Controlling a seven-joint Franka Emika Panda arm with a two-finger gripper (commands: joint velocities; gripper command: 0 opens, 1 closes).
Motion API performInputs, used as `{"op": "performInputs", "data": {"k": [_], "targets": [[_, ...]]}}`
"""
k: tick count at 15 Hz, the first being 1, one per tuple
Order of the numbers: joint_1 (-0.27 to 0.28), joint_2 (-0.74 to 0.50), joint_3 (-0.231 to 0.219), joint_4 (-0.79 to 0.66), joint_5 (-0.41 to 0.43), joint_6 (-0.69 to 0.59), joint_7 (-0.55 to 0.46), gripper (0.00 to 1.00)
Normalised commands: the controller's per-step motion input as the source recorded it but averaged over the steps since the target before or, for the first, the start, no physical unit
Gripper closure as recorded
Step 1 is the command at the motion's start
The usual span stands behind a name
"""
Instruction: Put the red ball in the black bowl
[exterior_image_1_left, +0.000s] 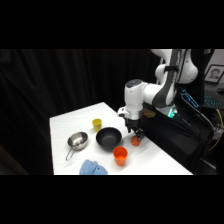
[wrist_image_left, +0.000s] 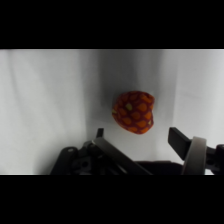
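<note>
The red ball (wrist_image_left: 133, 111) is a small red-orange ball with a dotted net pattern, lying on the white table. In the wrist view my gripper (wrist_image_left: 137, 134) is open, one dark finger on each side of the ball and neither touching it. From the side, the gripper (exterior_image_1_left: 136, 133) hangs just above the ball (exterior_image_1_left: 135, 142), near the table's right edge. The black bowl (exterior_image_1_left: 108, 138) stands immediately to the left of the ball and holds nothing that I can see.
An orange cup (exterior_image_1_left: 120, 155) stands in front of the bowl, a yellow cup (exterior_image_1_left: 97, 123) behind it. A steel pan (exterior_image_1_left: 77, 141) with a handle lies to the left. A blue cloth (exterior_image_1_left: 92, 168) sits at the front edge.
</note>
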Motion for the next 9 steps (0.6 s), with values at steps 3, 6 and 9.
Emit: {"op": "performInputs", "data": {"k": [3,6,9], "targets": [[-0.013,0.13,0.122,-0.06,0.224,0.29,-0.12,0.0],[-0.069,0.12,0.149,-0.03,0.23,0.27,-0.18,0.02],[-0.032,0.0,0.083,-0.1,0.107,0.25,-0.08,0.3]]}}
